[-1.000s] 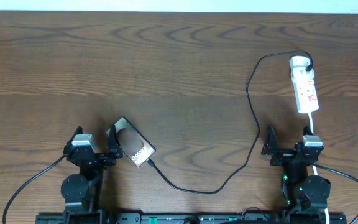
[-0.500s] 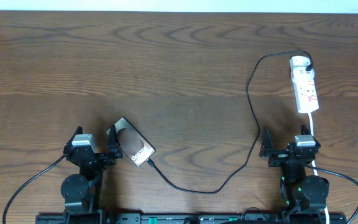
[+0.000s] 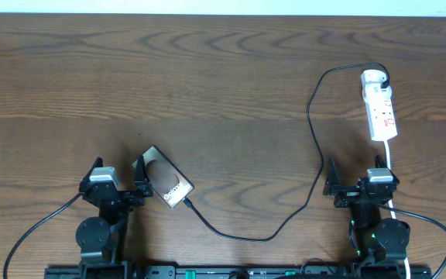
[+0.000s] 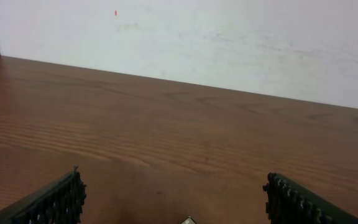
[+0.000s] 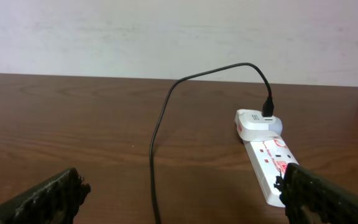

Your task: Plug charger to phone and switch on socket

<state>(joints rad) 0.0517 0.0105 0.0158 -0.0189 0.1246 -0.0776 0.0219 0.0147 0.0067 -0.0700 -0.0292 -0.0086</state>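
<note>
Barely any change over the last second, and only at the right hand (image 3: 356, 184): a slight drift back and to the left along the near edge of the surface (image 3: 207, 77), then stillness. Now released, fingers spread wide, nothing between them, well short of the socket (image 3: 379, 105). No shift at all in the phone (image 3: 166, 180), flat and skewed at the near left, nor in the left hand (image 3: 118, 175) beside it, likewise released and empty. One finger just beside the phone's upper-left edge; touching or not, cannot tell. Same course as before for the charger (image 3: 313, 139): out of a white adapter (image 5: 257, 123) at the far end of the socket, down past the right hand, looping across the near edge, ending with its plug (image 3: 186, 204) at the phone's lower end. Apparently seated there, though too small to confirm. Judged from this: plugging step probably done, both hands parked at rest. Switch position not readable in either view of the socket; red markings visible, nothing more. If not yet on, one forward reach to the switch left, most likely for the right hand; otherwise close to finished.
</note>
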